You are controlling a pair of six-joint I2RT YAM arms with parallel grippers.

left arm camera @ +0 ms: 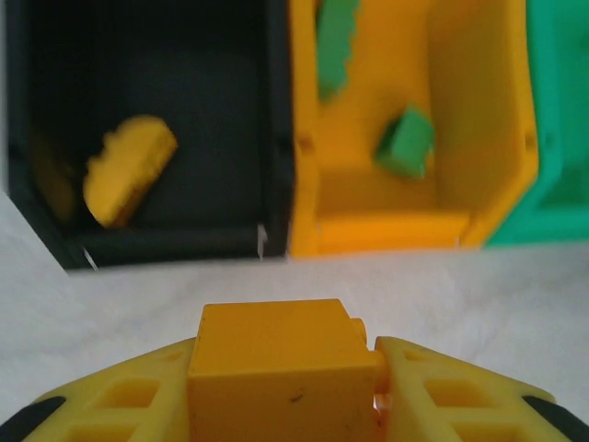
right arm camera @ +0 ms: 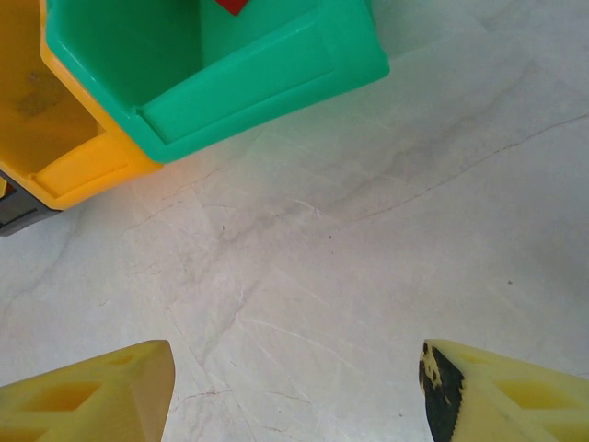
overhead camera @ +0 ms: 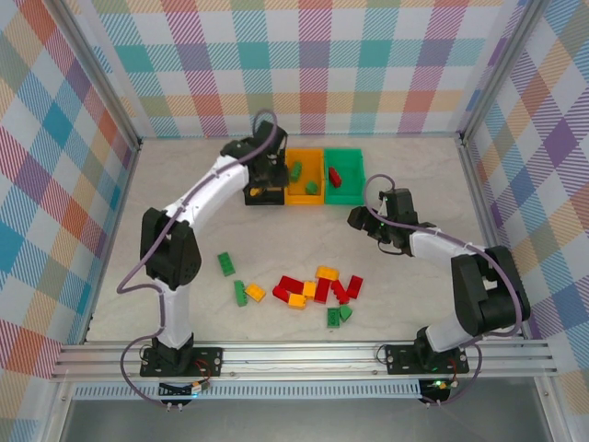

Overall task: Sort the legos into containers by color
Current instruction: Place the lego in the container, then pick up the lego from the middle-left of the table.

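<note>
Well short of the orange-yellow bin (overhead camera: 305, 197), the loose legos (overhead camera: 317, 290) lie clustered on the table (overhead camera: 414, 308). Nearer its right front corner, the right gripper (right arm camera: 294, 387) hangs over bare tabletop, fingers wide and empty. Just off its left front, the left gripper (left arm camera: 287, 364) pinches a yellow-orange brick (left arm camera: 271, 331) before the black bin (left arm camera: 166, 244). That bin touches its left side and holds a yellow brick (left arm camera: 129, 170). Inside the orange-yellow bin lie two green bricks (left arm camera: 405, 140). The green bin (right arm camera: 258, 87) on its right holds a red brick (overhead camera: 335, 175).

Both arms are built alike: the left arm (overhead camera: 198, 196) and right arm (overhead camera: 442, 245) have white link shells between bulky black joint housings, each on a black base plate (overhead camera: 181, 357). A grey-lilac cable (overhead camera: 120, 285) loops behind each gripper. The left gripper (left arm camera: 285, 359) and right gripper (right arm camera: 299, 391) have yellow plastic fingers (right arm camera: 92, 391) with rectangular recessed pockets. A black pad (right arm camera: 440, 396) lines one right fingertip.
</note>
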